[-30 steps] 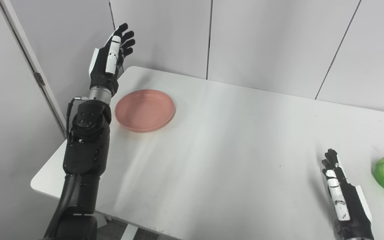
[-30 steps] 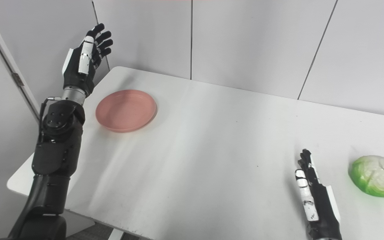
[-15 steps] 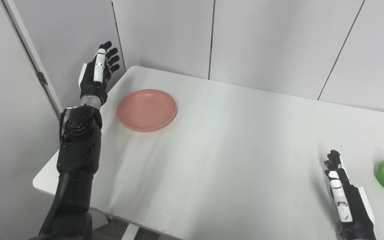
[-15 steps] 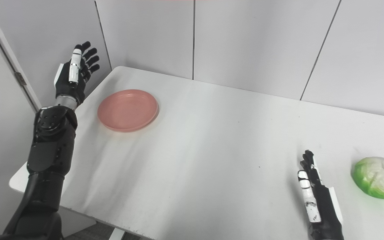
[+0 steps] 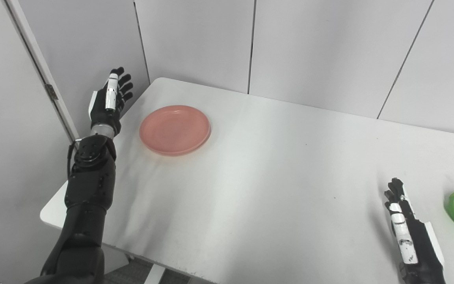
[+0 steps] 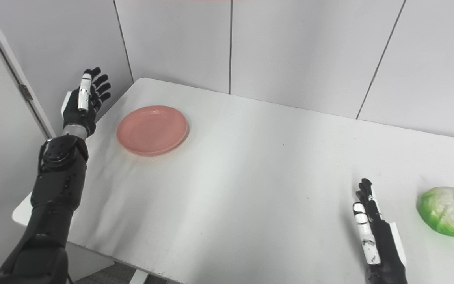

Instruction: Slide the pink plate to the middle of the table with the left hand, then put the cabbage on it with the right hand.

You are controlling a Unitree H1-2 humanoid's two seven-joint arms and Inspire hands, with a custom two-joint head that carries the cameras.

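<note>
Left hand [image 6: 82, 105]: up in the air past the bench's left edge, fingers [image 6: 100, 84] spread and released, holding nothing (palm turned toward the plate, from where I stand).
Pink plate [image 6: 152, 129]: flat on the bench near the far-left corner, just beside that raised hand but apart from it, and well left of the middle.
Bench [image 6: 250, 165]: white top, bare across its broad centre.
Right hand [image 6: 373, 236]: low at the near edge on the right, fingers stretched out straight and released, gripping nothing.
Cabbage [image 6: 446, 211]: green and pale, sitting on the bench at the far right, near the right hand with a clear gap between them (nobody touching it).
</note>
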